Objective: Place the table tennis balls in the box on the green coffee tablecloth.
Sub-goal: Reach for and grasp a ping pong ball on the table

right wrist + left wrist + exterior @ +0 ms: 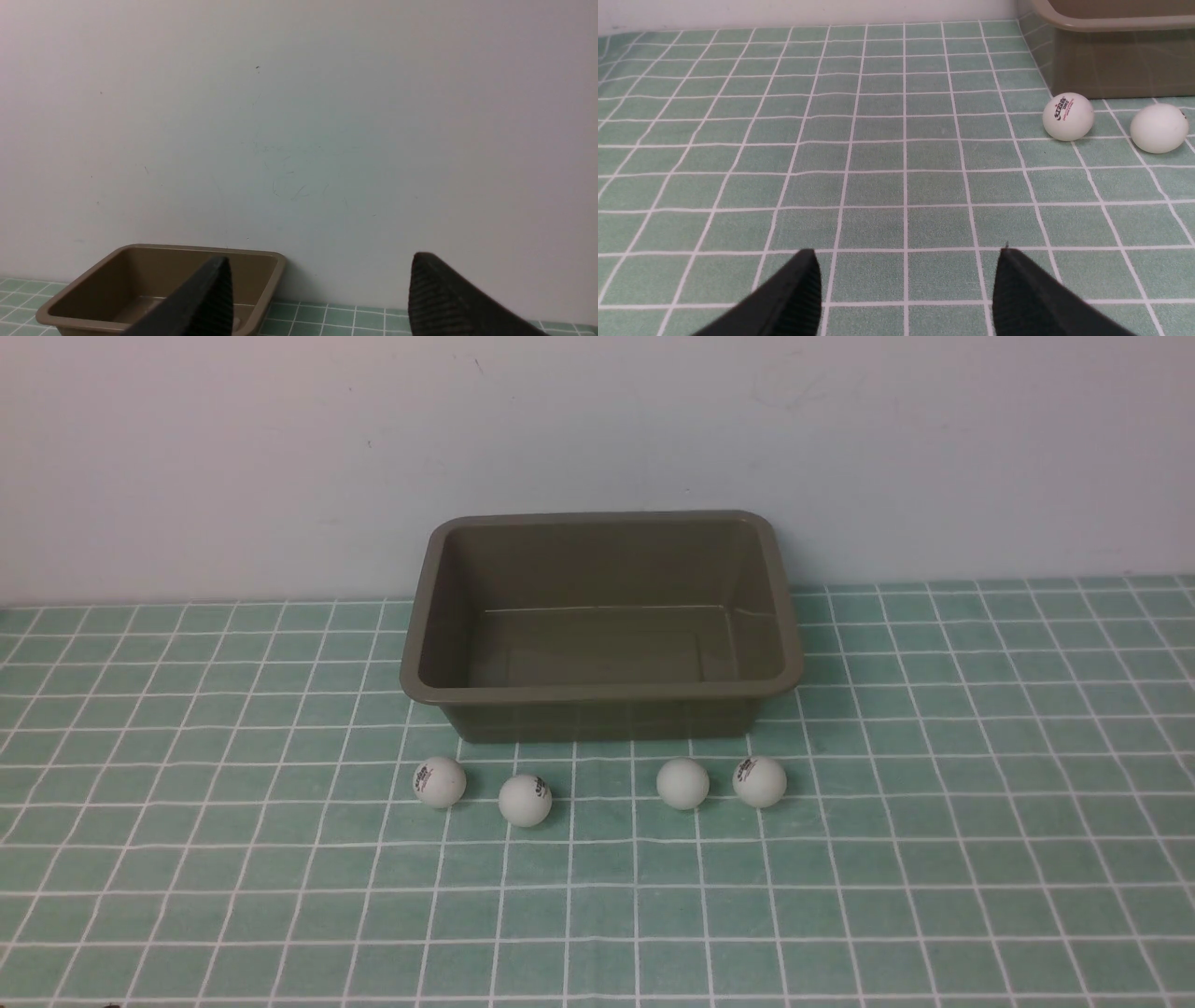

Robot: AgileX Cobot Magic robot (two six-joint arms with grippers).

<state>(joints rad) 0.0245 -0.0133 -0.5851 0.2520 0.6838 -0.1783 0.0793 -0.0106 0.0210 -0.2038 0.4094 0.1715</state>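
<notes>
- Four white table tennis balls [440, 781] [525, 800] [682, 783] [759, 781]
- One olive-brown box [602, 692]
- One green checked tablecloth [934, 859]
- Two black grippers: the left gripper [906, 254] and the right gripper [321, 259]

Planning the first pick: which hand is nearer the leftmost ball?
Left, probably. The left hand sits low over the cloth, with the leftmost ball ahead of it. The right hand faces the wall and box, with no ball in its view.

ball [1068, 116] | small dark-and-red print | too blurred to read
</notes>
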